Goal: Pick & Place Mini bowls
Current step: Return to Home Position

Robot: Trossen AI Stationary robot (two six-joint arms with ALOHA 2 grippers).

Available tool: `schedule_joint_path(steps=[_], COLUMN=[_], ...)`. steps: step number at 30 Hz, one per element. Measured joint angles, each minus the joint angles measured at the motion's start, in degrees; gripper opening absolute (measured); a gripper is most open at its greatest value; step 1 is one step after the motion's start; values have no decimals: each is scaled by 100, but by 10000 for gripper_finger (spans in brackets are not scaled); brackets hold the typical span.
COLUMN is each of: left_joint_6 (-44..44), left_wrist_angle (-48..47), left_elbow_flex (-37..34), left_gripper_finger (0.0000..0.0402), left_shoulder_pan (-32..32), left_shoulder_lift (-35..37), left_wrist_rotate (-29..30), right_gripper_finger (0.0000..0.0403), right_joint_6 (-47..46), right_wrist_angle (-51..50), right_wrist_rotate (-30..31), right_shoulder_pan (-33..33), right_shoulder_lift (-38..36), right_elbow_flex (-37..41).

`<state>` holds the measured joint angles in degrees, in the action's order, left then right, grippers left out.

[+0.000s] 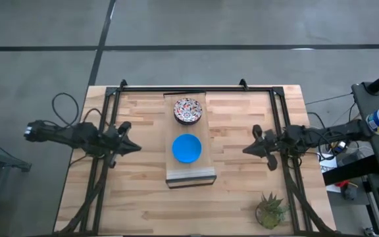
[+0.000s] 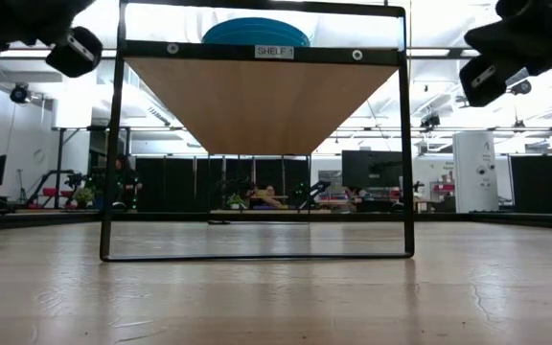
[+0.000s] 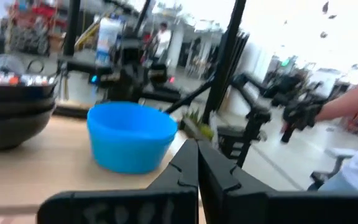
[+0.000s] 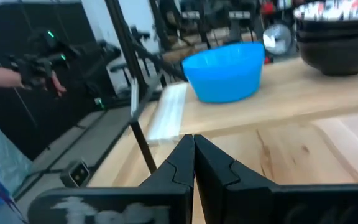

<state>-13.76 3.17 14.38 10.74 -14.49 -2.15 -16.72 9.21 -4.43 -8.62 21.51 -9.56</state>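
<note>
From above, speckled bowls (image 1: pixel 188 110), blue bowl (image 1: pixel 187 148), low view only blue

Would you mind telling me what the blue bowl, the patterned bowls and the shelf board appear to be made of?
The blue bowl looks like plastic: uniform colour, smooth matte surface, thin rim. The patterned bowls seem glazed ceramic, perhaps melamine: glossy dark outsides with highlights. The shelf board looks like pale wood, with faint grain.

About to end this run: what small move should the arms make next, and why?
Probably just ease both arms back to rest. The blue bowl and speckled bowls sit on the shelf board; the left gripper and right gripper hang either side of it, fingers shut and empty.
</note>
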Motion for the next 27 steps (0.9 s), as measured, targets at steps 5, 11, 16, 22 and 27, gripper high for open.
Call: schedule_joint_path(steps=[5, 11, 16, 22, 27], left_joint_6=[126, 281, 377, 169, 367], left_wrist_angle=[68, 266, 734, 897, 898], left_elbow_flex=[-205, -522, -927, -1385, -1386], left_gripper_finger=[0, 0, 0, 0, 0], left_shoulder_pan=[0, 0, 0, 0, 0], left_shoulder_lift=[380, 727, 976, 1233, 1419], left_wrist_rotate=[-55, -136, -186, -316, -324], right_gripper_finger=[9, 9, 9, 8, 9], right_joint_6=[51, 63, 235, 466, 494], right_wrist_angle=[535, 829, 612, 605, 602], right_wrist_rotate=[-14, -28, -39, -142, -180], right_shoulder_pan=[0, 0, 0, 0, 0], right_shoulder_lift=[-509, -1101, -1408, -1516, -1665], right_elbow_flex=[443, 891, 907, 905, 905])
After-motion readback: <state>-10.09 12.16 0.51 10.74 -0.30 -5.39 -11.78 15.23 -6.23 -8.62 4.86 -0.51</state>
